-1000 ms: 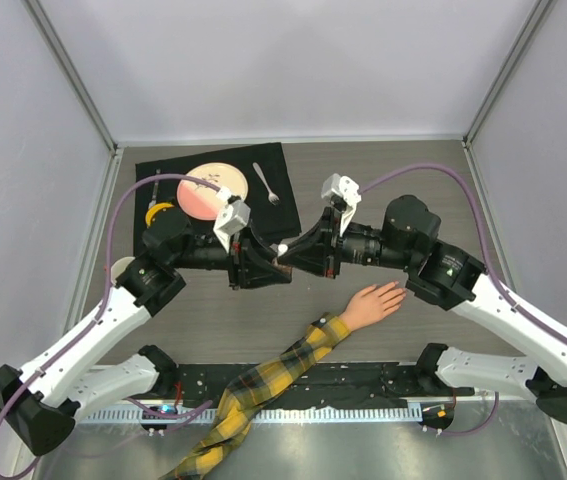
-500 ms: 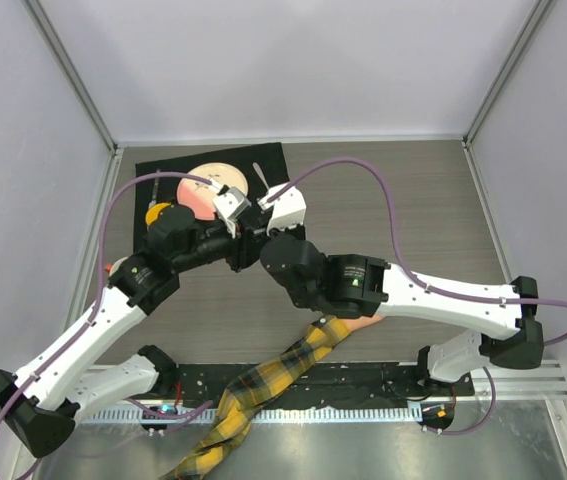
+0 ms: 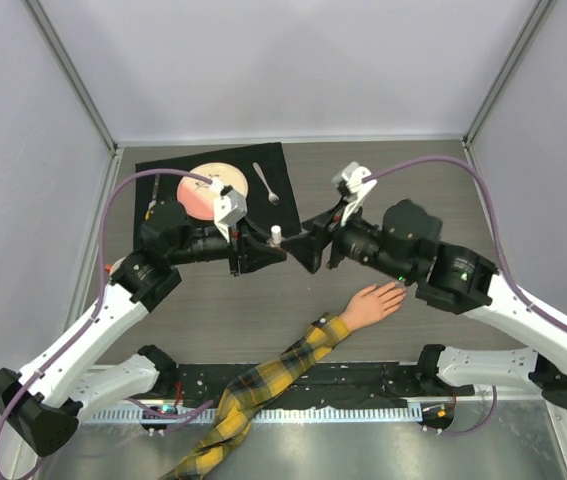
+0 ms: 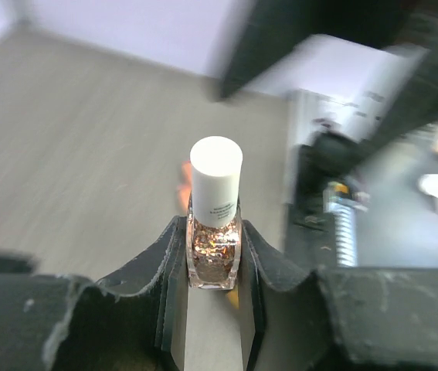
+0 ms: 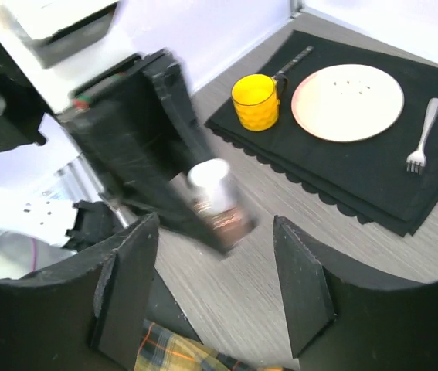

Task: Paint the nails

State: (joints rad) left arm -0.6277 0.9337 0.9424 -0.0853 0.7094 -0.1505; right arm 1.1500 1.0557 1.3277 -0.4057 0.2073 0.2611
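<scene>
A: Where are the nails (image 3: 400,290)?

B: On the one peach hand (image 3: 371,304), lower right of centre in the top view. It lies flat on the table (image 3: 413,190), fingers spread toward the upper right, so each tip can be reached. The nails themselves are too small to count or to see if any is painted.

A: And the sleeve (image 3: 263,385)?

B: One plaid sleeve, running to the lower left, toward the bottom edge.

A: Why is the bottle (image 4: 214,246) in the air?

B: The left gripper (image 4: 213,267) has its jaws clamped on the glass body, with the white cap (image 4: 215,179) left free above. This looks like a hold for opening: one arm fixes the bottle, the other turns the cap.

A: So the right gripper (image 5: 217,278) takes the cap?

B: Probably. Its jaws are apart and face the cap, just beside it at the centre of the top view, above the hand; they hold nothing. The brush is likely under the cap, so painting is not yet begun.

A: What else, counted?

B: One bottle, one cap, two grippers. In the upper left, one black mat (image 3: 263,160) with one plate (image 3: 213,188), one fork (image 3: 266,183) and one yellow cup (image 5: 254,100), well apart from the hand.
</scene>
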